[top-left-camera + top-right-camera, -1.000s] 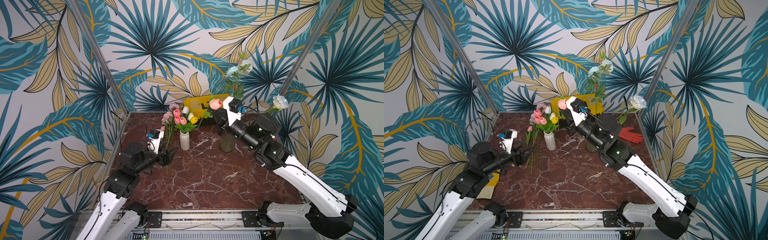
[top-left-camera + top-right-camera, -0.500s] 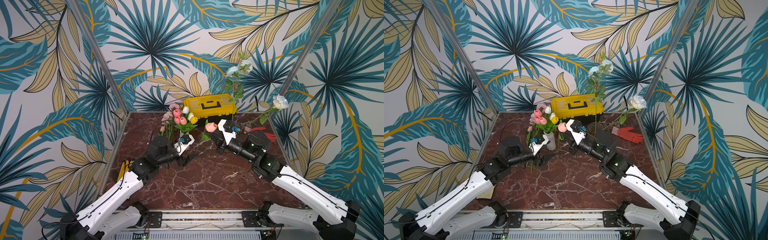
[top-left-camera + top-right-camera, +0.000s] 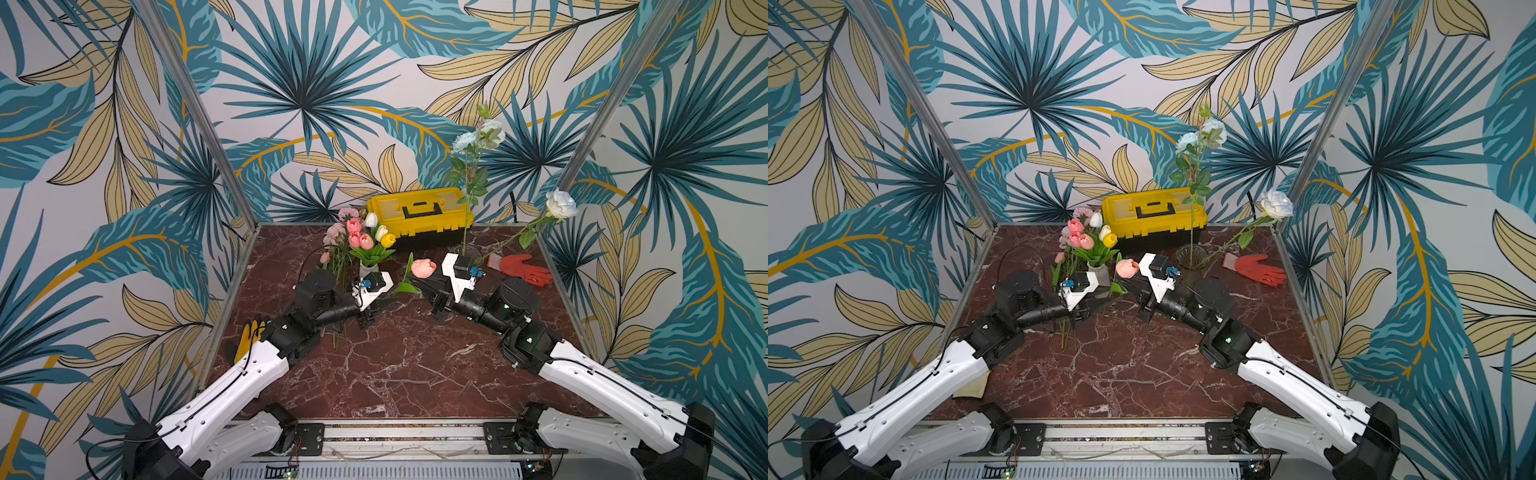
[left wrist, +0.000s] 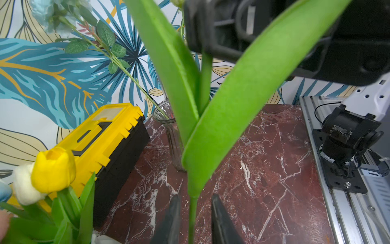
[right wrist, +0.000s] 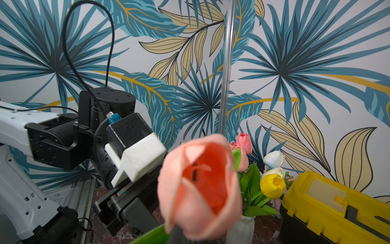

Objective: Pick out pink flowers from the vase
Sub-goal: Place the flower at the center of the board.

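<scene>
Centre-left, the left gripper (image 4: 195, 208) stands open astride the green stem of a pink tulip (image 3: 423, 268), its fingers just clear of it. Behind it, more pink flowers (image 3: 337, 232) lie beside a white vase (image 3: 368, 270). Just right of centre, the right gripper (image 3: 420, 286) is clamped on the same stem, holding the salmon-pink, half-open bloom above the marble table (image 3: 395, 374), whose front half lies bare to the rail; a yellow toolbox (image 3: 419, 212) lines the back edge.
</scene>
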Available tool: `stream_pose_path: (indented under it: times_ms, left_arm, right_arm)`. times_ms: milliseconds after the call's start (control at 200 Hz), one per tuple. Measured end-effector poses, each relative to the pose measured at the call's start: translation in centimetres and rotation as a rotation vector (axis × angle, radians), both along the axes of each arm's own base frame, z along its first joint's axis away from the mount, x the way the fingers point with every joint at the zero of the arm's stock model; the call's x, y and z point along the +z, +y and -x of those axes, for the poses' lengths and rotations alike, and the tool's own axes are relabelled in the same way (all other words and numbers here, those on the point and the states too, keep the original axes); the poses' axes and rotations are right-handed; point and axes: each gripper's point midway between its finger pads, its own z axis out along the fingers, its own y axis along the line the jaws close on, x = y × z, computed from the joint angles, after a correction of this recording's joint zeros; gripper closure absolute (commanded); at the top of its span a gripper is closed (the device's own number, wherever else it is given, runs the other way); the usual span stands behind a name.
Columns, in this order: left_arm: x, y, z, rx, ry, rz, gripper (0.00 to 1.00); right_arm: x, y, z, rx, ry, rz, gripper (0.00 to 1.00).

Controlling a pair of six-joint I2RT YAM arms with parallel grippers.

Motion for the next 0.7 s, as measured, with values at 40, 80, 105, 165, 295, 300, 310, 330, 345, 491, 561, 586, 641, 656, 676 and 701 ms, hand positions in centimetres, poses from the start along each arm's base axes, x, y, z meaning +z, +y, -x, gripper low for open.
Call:
stream_pose_path:
  times_ms: [40,80,105,165,295,300,310,330,345,491,561,586,641,656,676,701]
  left_arm:
    - [0.0,0.0,0.0,-0.001,0.002,0.004,0.80]
    - [0.0,0.0,0.0,0.000,0.001,0.007,0.83]
    - [0.0,0.0,0.0,0.001,0.004,0.010,0.85]
    - [-0.3,0.0,-0.1,0.004,0.007,0.011,0.86]
    - [-0.6,0.4,-0.5,0.022,0.031,0.024,0.97]
    - [-0.6,0.4,-0.5,0.023,0.033,0.026,0.97]
    - [-0.6,0.5,-0.6,0.025,0.038,0.030,0.98]
    - [-0.5,0.5,-0.6,0.023,0.034,0.032,1.00]
    - [-0.4,0.6,-0.7,0.022,0.036,0.036,1.00]
    - [-0.3,0.5,-0.5,0.001,0.044,0.048,1.00]
    - [-0.3,0.5,-0.4,-0.004,0.048,0.050,1.00]
    - [-0.2,0.6,-0.5,-0.002,0.052,0.053,1.00]
    - [-0.1,1.0,-0.8,0.015,0.058,0.061,1.00]
    - [0.0,1.1,-0.9,0.021,0.061,0.064,1.00]
    - [0.1,1.4,-1.1,0.032,0.064,0.069,1.00]
    - [0.2,1.7,-1.4,0.049,0.067,0.076,1.00]
  right_arm:
    - [0.2,0.0,0.0,0.001,-0.002,-0.008,1.00]
    - [0.4,0.0,0.0,0.001,-0.004,-0.016,1.00]
    - [0.5,-0.1,0.1,0.001,-0.005,-0.021,1.00]
    - [0.6,-0.1,0.1,0.002,-0.006,-0.027,1.00]
    - [0.7,-0.1,0.1,0.002,-0.005,-0.030,1.00]
    - [0.7,-0.1,0.1,0.002,-0.005,-0.029,1.00]
    - [0.7,-0.2,0.1,0.002,-0.005,-0.030,1.00]
    - [0.7,-0.2,0.1,0.000,-0.006,-0.031,1.00]
    - [0.8,-0.2,0.1,0.000,-0.006,-0.031,1.00]
    - [0.9,-0.3,0.1,-0.002,-0.009,-0.035,0.93]
    - [0.9,-0.3,0.1,-0.002,-0.005,-0.036,0.75]
    - [0.8,-0.3,0.1,-0.002,-0.001,-0.034,0.70]
    - [0.6,-0.3,0.1,-0.003,0.005,-0.026,0.64]
    - [0.5,-0.3,0.1,-0.004,0.003,-0.019,0.63]
    - [0.4,-0.3,0.1,-0.003,0.009,-0.017,0.62]
    - [0.3,-0.3,0.1,-0.004,0.008,-0.010,0.62]
